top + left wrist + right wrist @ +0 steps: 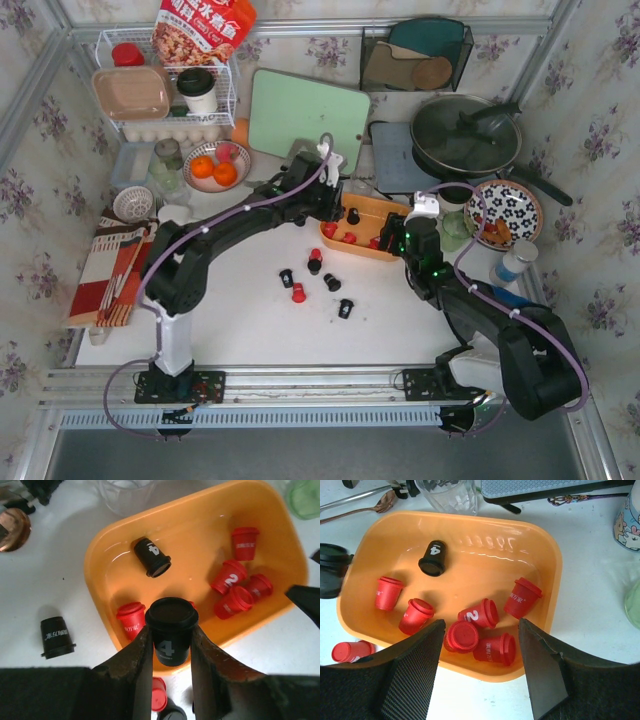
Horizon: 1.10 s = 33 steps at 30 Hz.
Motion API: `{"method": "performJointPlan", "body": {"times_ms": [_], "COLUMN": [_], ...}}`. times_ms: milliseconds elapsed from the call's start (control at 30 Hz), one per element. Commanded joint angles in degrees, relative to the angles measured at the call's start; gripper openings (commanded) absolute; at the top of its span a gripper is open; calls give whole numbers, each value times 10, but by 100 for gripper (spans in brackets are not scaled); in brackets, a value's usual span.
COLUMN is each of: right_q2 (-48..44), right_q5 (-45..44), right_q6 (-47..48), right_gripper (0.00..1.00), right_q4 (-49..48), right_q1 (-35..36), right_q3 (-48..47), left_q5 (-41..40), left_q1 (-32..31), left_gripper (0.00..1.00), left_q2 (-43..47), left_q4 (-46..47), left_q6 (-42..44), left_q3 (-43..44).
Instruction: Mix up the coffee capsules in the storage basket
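The orange storage basket (388, 212) lies at the table's middle right; its rim also shows in the left wrist view (100, 555) and the right wrist view (547, 545). It holds one black capsule (433, 557) and several red capsules (480, 614). My left gripper (171, 630) is shut on a black capsule marked 4 (171, 645), held upright over the basket's near-left rim. My right gripper (481, 627) is open and empty above the basket's near edge. Several red and black capsules (298, 293) lie loose on the table in front of the basket.
A clear glass (450, 495) and a spoon (365, 507) lie just behind the basket. A pan (465, 135), a green board (295, 115), a bowl of oranges (215, 168), a patterned plate (503, 212) and a white wire rack (165, 90) stand further back. A striped cloth (110, 270) lies at the left.
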State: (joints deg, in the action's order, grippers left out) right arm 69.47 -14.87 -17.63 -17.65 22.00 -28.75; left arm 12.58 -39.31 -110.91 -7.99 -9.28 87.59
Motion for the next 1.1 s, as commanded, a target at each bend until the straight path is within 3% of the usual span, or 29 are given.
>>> {"method": "performJointPlan", "body": {"times_ms": [0, 167, 333, 367, 400, 433, 467, 667, 1067], "right_q2": [-5, 0, -5, -8, -9, -10, -10, -4, -5], "right_q5": [-3, -7, -8, -8, -9, -9, -8, -4, 8], "right_q6": [-4, -5, -3, -4, -4, -5, -5, -6, -11], "right_gripper": [68, 69, 70, 70, 70, 70, 70, 70, 70], "right_q4": [-26, -30, -27, -27, -27, -28, -28, -29, -31], "right_q1": [0, 0, 0, 0, 0, 0, 0, 0, 0], "right_q3": [1, 3, 2, 3, 4, 4, 4, 4, 5], "left_q5": [-49, -66, -72, -74, -76, -78, -82, -125, -225], "left_q1": [-6, -9, -10, -11, -12, -12, -13, -20, -32], "left_gripper": [32, 41, 47, 63, 70, 93, 100, 98, 86], "left_q2": [-60, -88, -59, -48, -35, -25, -14, 101, 318], "left_q4": [-66, -70, -35, -29, -23, -19, -15, -3, -152], "left_q6": [-23, -27, -28, -28, -28, -27, -25, -31, -163], "left_q3": [74, 101, 73, 63, 55, 46, 35, -68, -261]}}
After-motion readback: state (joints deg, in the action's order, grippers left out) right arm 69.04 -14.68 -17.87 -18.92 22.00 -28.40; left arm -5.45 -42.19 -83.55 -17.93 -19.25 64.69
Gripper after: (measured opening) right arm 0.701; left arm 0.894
